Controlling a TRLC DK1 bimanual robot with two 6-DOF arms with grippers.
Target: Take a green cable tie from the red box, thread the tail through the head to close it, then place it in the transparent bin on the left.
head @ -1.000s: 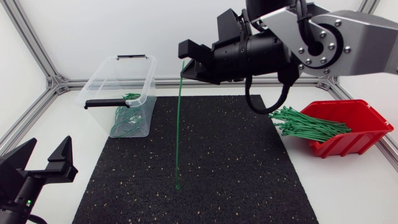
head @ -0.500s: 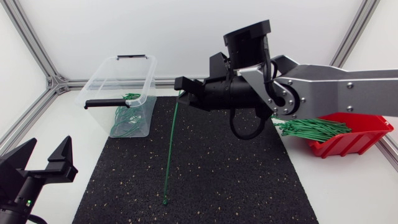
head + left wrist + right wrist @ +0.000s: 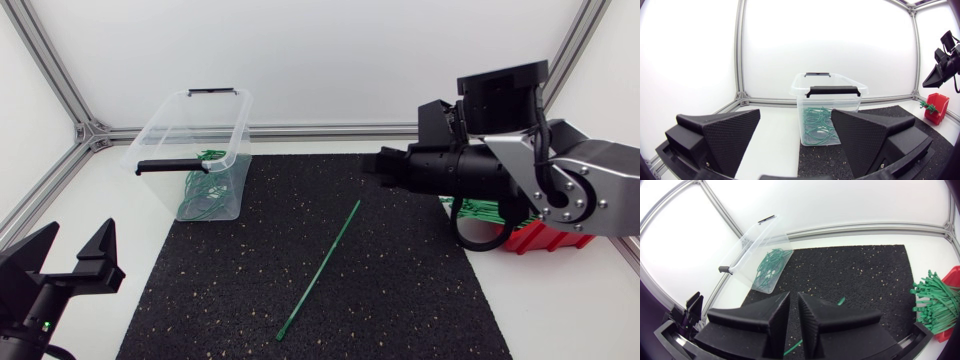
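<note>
Leftmost, the left gripper (image 3: 77,228) rests wide open and empty at the table's edge. Beyond it, the clear bin (image 3: 215,125) already holds looped green ties. One straight cable tie (image 3: 320,270) lies loose on the black mat (image 3: 400,290), unthreaded. The right gripper (image 3: 383,165) hovers above the mat, fingers a narrow gap apart and holding nothing, just beside the red box (image 3: 540,238). Threading and binning seem left to do.

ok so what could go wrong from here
The cable tie lies flat on the mat, held by neither claw; being thin, it may slip from a pinch. It is straight and unthreaded, and the left claw rests far off, so threading may be awkward.
</note>
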